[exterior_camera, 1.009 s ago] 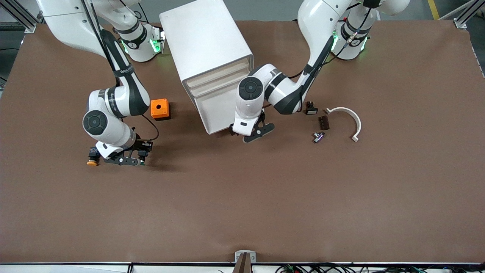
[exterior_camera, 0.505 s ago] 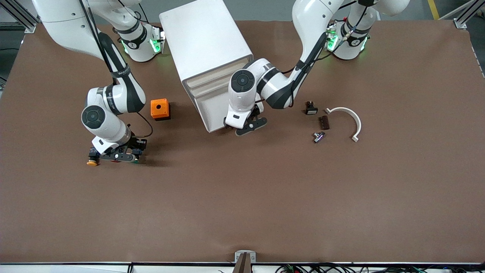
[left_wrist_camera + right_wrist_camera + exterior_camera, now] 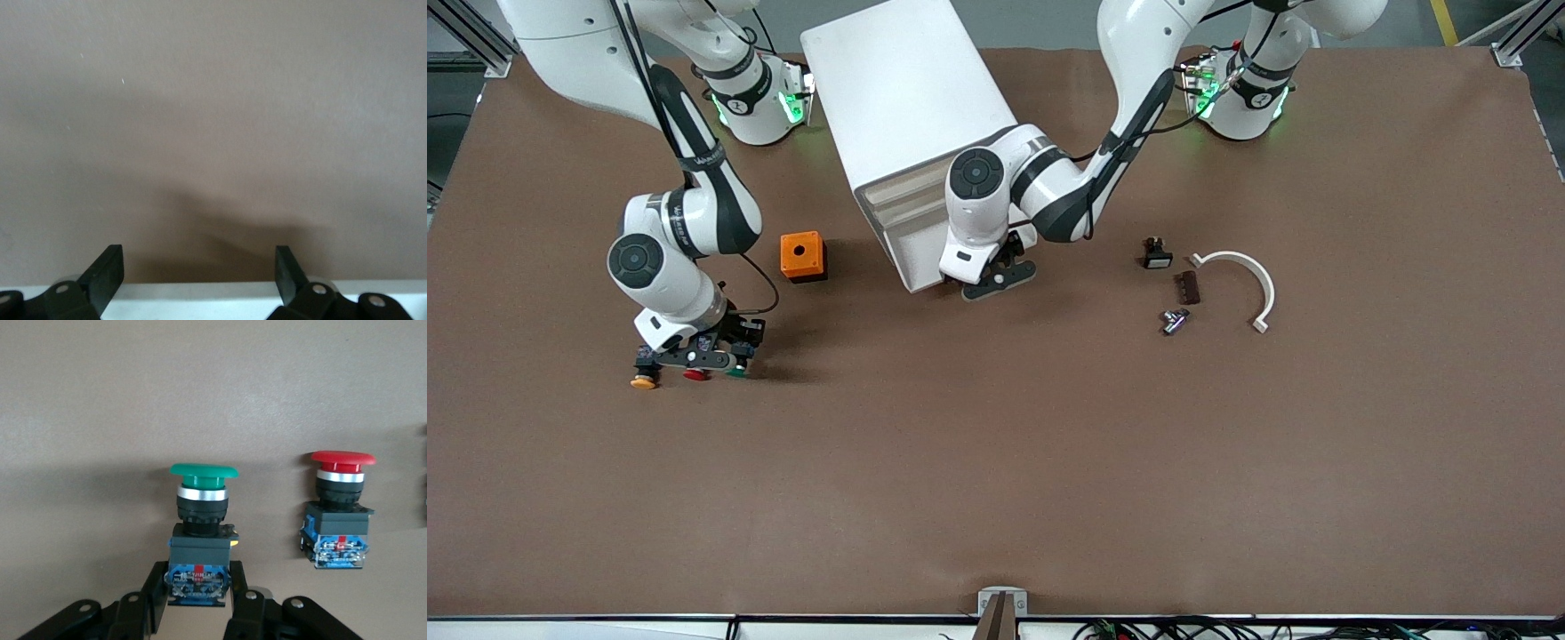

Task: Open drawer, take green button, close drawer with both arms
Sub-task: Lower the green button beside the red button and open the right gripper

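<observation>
The right gripper (image 3: 197,603) pinches the black body of the green-capped push button (image 3: 202,520) low over the brown table (image 3: 996,462), beside a red-capped button (image 3: 339,513). The left gripper (image 3: 996,277), fingers spread, meets the white cabinet's bottom drawer (image 3: 911,267); a square, steady push should shut it.

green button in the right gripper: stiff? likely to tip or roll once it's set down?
The green button looks rigid: a blocky black body under a hard round cap, clamped at the body by the right gripper. Probably top-heavy, since the cap overhangs a narrow neck, so it may tip if nudged. On its side, the squared body should stop much rolling.
</observation>
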Controlling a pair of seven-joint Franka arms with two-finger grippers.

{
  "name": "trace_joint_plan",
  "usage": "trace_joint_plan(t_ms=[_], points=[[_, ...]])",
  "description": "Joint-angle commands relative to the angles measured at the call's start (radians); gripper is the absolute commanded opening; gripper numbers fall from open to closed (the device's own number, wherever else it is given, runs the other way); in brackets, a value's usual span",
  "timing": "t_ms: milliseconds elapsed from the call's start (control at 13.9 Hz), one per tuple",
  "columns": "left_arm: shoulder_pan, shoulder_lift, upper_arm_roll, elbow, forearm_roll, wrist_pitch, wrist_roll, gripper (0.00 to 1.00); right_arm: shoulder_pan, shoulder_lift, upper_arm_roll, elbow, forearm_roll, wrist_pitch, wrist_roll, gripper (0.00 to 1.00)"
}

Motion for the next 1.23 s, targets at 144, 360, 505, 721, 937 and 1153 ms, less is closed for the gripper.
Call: trace_joint_plan(t_ms=[144,360,505,721,937,1153], points=[[-0.003,-0.004,-0.037,-0.011,-0.059,0.013,-0.02,1.0,0.01,-0.038,0.01,-0.047,-0.015,0.021,0.005,0.0],[-0.004,0.01,-0.054,-0.013,-0.091,0.013,-0.018,1.0,0.012,-0.035,0.01,-0.047,-0.015,0.025,0.008,0.0],[-0.001,0.02,-0.063,-0.011,-0.128,0.013,-0.015,1.0,0.013,-0.032,0.01,-0.047,-0.015,0.025,0.008,0.0],[0.002,0.042,-0.063,-0.005,-0.2,0.016,0.0,1.0,0.013,-0.03,0.01,-0.046,-0.015,0.025,0.008,0.0],[0.003,0.047,-0.063,-0.001,-0.293,0.02,0.008,1.0,0.012,-0.027,0.01,-0.043,-0.013,0.024,0.011,0.99],[0.006,0.059,-0.063,0.002,-0.385,0.02,0.022,1.0,0.012,-0.027,0.01,-0.041,-0.013,0.021,0.011,1.0]])
